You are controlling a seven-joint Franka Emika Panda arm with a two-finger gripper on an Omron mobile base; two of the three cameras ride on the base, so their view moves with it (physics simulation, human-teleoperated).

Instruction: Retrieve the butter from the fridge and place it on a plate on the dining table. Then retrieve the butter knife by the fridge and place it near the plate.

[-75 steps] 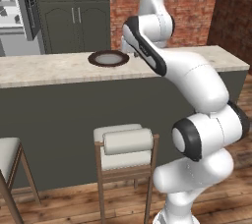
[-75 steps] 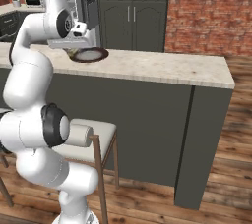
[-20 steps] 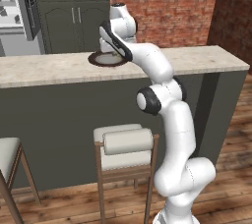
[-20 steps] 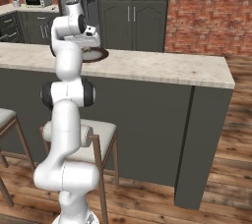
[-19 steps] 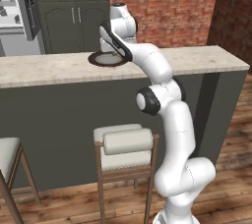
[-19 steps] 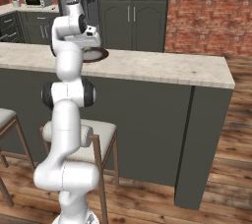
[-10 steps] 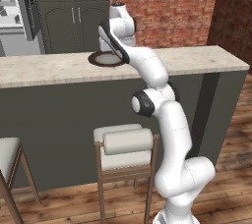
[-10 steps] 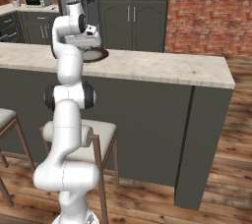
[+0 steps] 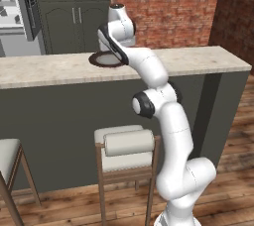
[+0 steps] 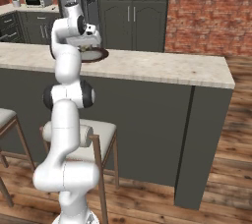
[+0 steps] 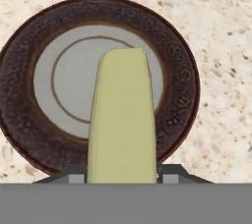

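The butter (image 11: 123, 120), a pale yellow-green block, stands between the fingertips (image 11: 72, 174) of my gripper (image 11: 123, 178), which is shut on it. Right under it lies the plate (image 11: 29, 36), brown-rimmed with a grey centre, on the beige speckled dining table (image 9: 198, 59). From the base views the hand (image 10: 88, 39) hangs just above the plate (image 10: 98, 55), which lies near the table's far edge (image 9: 99, 61). Whether the butter touches the plate I cannot tell. The fridge (image 9: 15, 2) stands behind the table, at the back left. The butter knife is out of view.
Two stools stand against the table's dark front, one (image 9: 126, 145) just left of the arm's base and another (image 9: 10, 155) at the left edge. Dark cabinets (image 9: 74, 12) and a brick wall (image 9: 163, 7) lie behind. The tabletop (image 10: 162, 70) stretches right of the plate.
Since the oldest frames the arm has straightened and carried the hand left, over the plate. Over the last second it has held almost still.
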